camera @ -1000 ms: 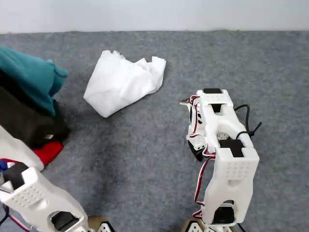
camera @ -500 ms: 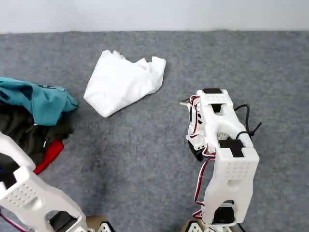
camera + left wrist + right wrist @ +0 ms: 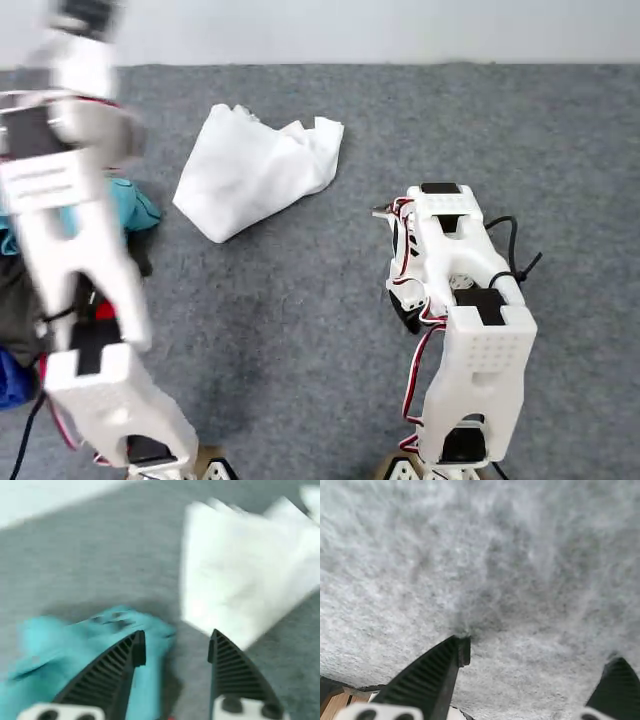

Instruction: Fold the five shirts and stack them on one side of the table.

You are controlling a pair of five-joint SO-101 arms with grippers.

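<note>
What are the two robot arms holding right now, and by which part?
Nothing. The left gripper is open and empty, the teal shirt beyond it; the right gripper is open over the table.

Bright diffuse light; faint soft shadow under white shirt (image 3: 255, 170).

Left arm swings over the pile
I watch my left arm (image 3: 75, 230) leave the near left corner of the table (image 3: 330, 330) and stretch far across the pile (image 3: 20, 300), its far end now blurred near the back edge; the teal shirt (image 3: 138, 208), bunched high a second ago, lies slumped flat and mostly under the arm, the left gripper (image 3: 176, 642) spread apart above its edge, and a blue cloth (image 3: 10, 378) now shows at the left edge
</note>
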